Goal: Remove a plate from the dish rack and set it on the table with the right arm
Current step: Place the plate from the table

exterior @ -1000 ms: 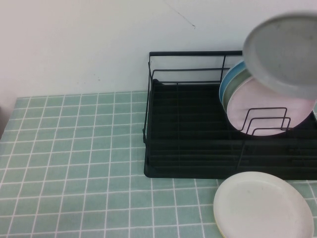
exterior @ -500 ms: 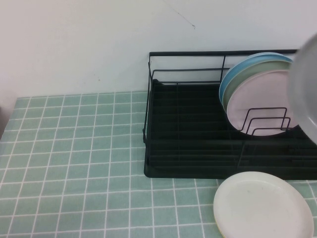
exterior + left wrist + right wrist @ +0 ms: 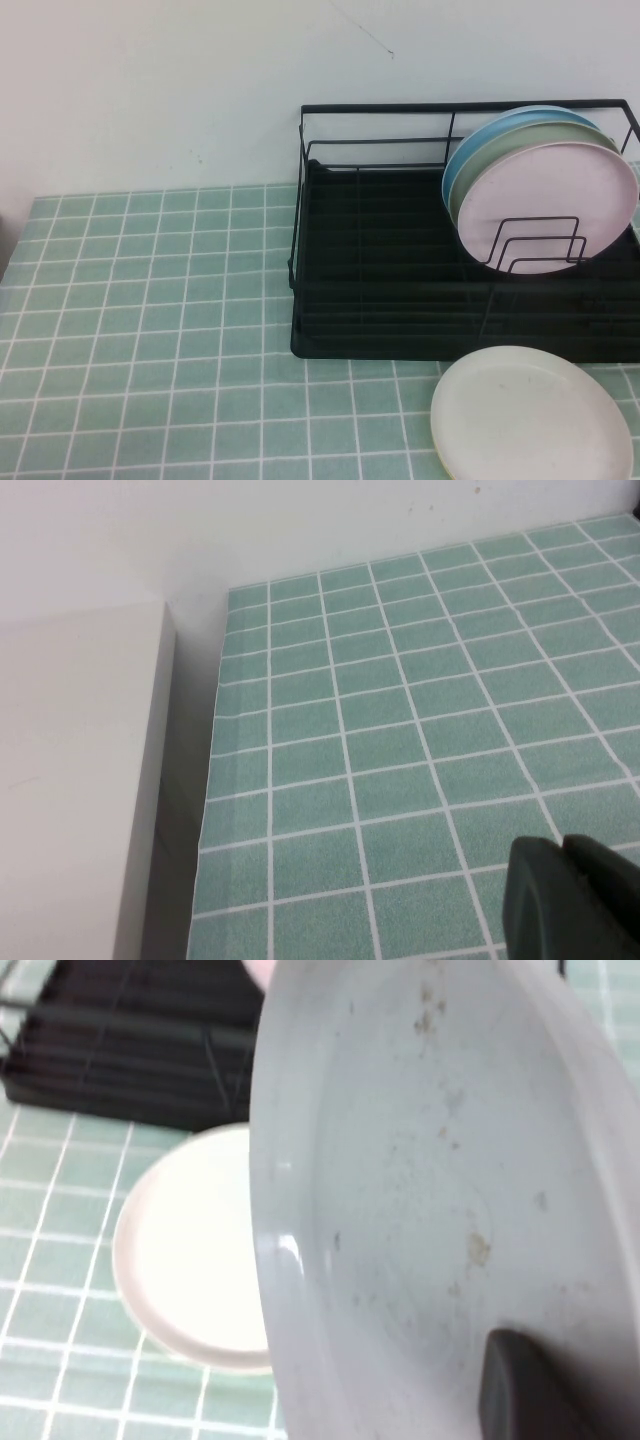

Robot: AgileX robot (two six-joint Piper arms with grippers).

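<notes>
The pale grey plate [image 3: 430, 1160] fills the right wrist view, tilted in the air above the table [image 3: 40, 1260] beside the dish rack [image 3: 130, 1050]. My right gripper [image 3: 540, 1385] is shut on its rim; one dark finger [image 3: 525, 1390] lies on the plate's face and the other is hidden behind it. Neither the plate nor the right gripper shows in the high view. The black wire dish rack [image 3: 400, 300] stands at the back right of the table [image 3: 150, 300]. My left gripper [image 3: 562, 855] hangs shut and empty over the tiles at the table's left.
Blue, pale green and pink plates [image 3: 545, 200] lean upright in the rack's right end. A cream-white plate [image 3: 530, 415] lies flat on the tiles in front of the rack. A white ledge [image 3: 80, 780] borders the table's left edge.
The grey plate, up over the rack a second ago, has swung right and left the high view, uncovering the leaning plates. The rest is unmoved.
</notes>
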